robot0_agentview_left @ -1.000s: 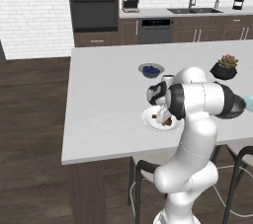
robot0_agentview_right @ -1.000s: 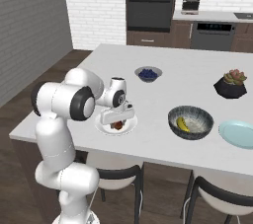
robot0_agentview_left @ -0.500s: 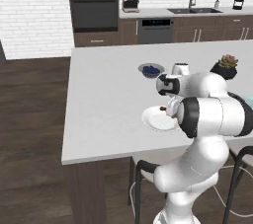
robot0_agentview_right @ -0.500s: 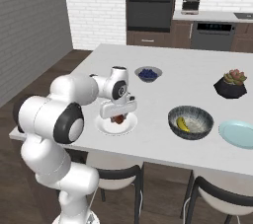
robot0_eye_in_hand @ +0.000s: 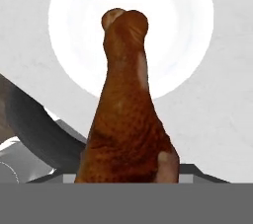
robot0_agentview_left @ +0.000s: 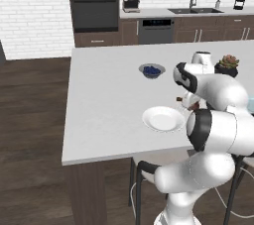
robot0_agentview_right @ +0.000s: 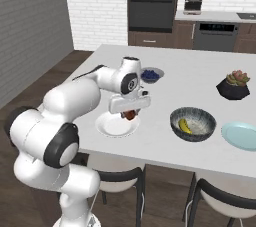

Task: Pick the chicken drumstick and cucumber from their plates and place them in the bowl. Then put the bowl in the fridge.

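Roughly a third done, going by what shows. Working left to right in the right base view: white plate [robot0_agentview_right: 117,126] bare on the counter [robot0_agentview_right: 165,143], chicken drumstick [robot0_agentview_right: 131,114] lifted clear above its right edge and clamped in the gripper [robot0_agentview_right: 130,112], so pretty clearly gripping the meat, not hanging open. Further right, the bowl [robot0_agentview_right: 193,123] with the cucumber [robot0_agentview_right: 184,126] already lying inside, then the blue-green plate [robot0_agentview_right: 241,135] sitting bare near the frame edge. Left to do, by my guess: carry the drumstick over to the bowl, drop it in, then haul the bowl to the fridge. Can't spot any fridge from here, so no idea how far that trip is. Finger tips themselves mostly buried behind the meat in the hand view, where the drumstick [robot0_eye_in_hand: 127,114] hangs over the white plate [robot0_eye_in_hand: 74,30]. In the left base view the arm's own bulk blocks the bowl, and just a sliver of reddish drumstick [robot0_agentview_left: 194,105] peeks out.
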Robot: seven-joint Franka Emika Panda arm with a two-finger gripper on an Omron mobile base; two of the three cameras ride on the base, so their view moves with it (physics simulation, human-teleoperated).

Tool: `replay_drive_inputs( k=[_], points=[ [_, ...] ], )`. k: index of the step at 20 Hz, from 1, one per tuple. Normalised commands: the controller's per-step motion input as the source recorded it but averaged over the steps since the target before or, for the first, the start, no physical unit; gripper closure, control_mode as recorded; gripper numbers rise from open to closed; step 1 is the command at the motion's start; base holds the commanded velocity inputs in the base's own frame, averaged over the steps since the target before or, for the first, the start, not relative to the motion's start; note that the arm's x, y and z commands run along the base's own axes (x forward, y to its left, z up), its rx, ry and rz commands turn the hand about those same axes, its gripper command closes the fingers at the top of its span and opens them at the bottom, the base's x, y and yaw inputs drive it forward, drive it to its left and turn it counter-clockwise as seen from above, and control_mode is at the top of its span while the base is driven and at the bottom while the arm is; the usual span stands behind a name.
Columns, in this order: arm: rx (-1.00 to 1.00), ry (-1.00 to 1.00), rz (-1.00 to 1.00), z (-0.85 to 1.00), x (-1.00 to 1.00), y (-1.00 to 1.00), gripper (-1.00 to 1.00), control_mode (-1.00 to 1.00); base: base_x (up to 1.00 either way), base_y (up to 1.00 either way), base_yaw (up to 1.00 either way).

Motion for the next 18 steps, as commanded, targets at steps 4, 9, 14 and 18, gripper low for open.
replay_drive_inputs(
  k=[4, 9, 14, 18],
  points=[
    [0.0, 0.16, -0.19, 0.37, 0.03, -0.74, 1.0, -1.0, 0.0, 0.0, 0.0],
    [0.0, 0.13, -0.14, 0.17, 0.12, -0.79, 1.0, -1.0, 0.0, 0.0, 0.0],
    [0.0, 0.07, -0.1, 0.05, 0.15, -0.95, 1.0, -1.0, 0.0, 0.0, 0.0],
    [0.0, 0.0, -0.08, -0.06, 0.04, -0.97, 1.0, -1.0, 0.0, 0.0, 0.0]
  ],
)
